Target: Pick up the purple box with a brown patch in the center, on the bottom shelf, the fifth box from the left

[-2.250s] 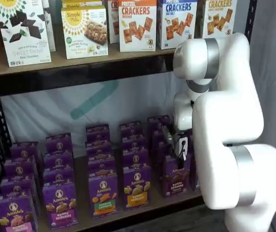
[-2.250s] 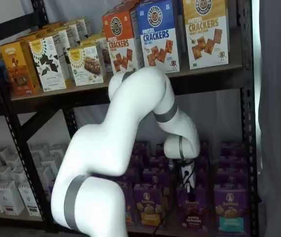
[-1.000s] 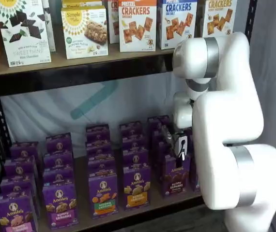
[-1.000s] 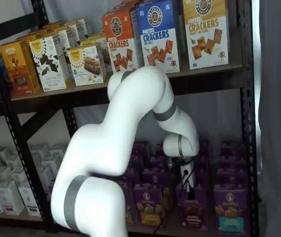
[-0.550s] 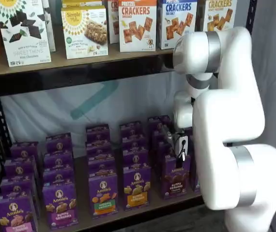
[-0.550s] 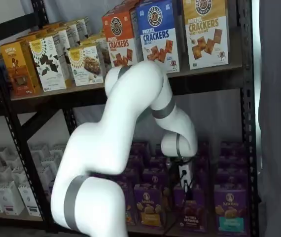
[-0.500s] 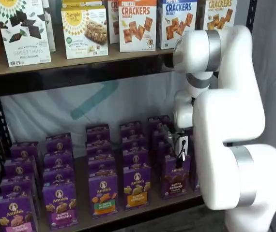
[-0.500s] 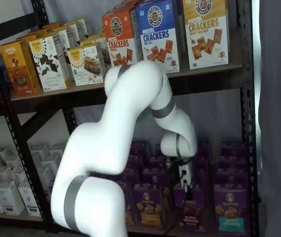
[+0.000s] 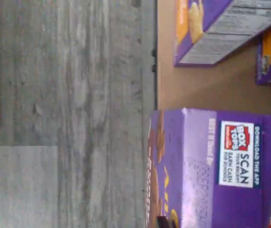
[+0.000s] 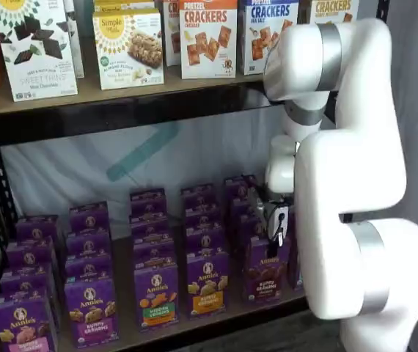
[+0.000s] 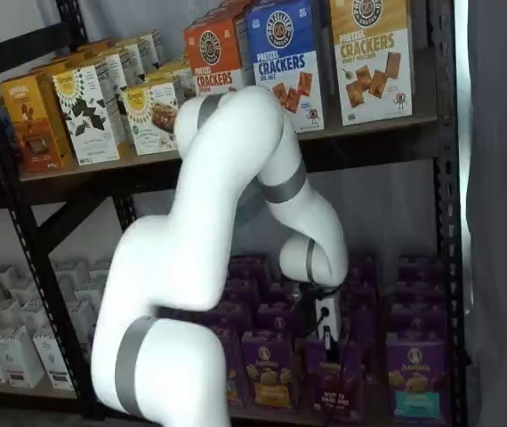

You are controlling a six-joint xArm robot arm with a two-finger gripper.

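Observation:
The purple box (image 10: 265, 277) with a dark brown centre patch stands at the front of the bottom shelf (image 10: 125, 290), beside the arm. My gripper (image 10: 273, 240) comes down onto its top and is shut on it. In a shelf view the box (image 11: 332, 391) hangs under the gripper (image 11: 326, 342), drawn forward of its neighbours. The wrist view shows the box's purple top (image 9: 197, 166) with a Box Tops label, its front face just past the edge of the brown board (image 9: 197, 90).
Rows of purple Annie's boxes fill the shelf, among them an orange-centre one (image 10: 156, 297) and a yellow-centre one (image 10: 207, 284). A teal-patch box (image 11: 414, 387) stands to the right. Cracker boxes (image 10: 207, 37) line the upper board. The white arm (image 10: 348, 183) blocks the right side.
The arm's upper joints have risen and swung. The gripper has drawn the purple box forward toward the shelf's front edge, out of line with its neighbours.

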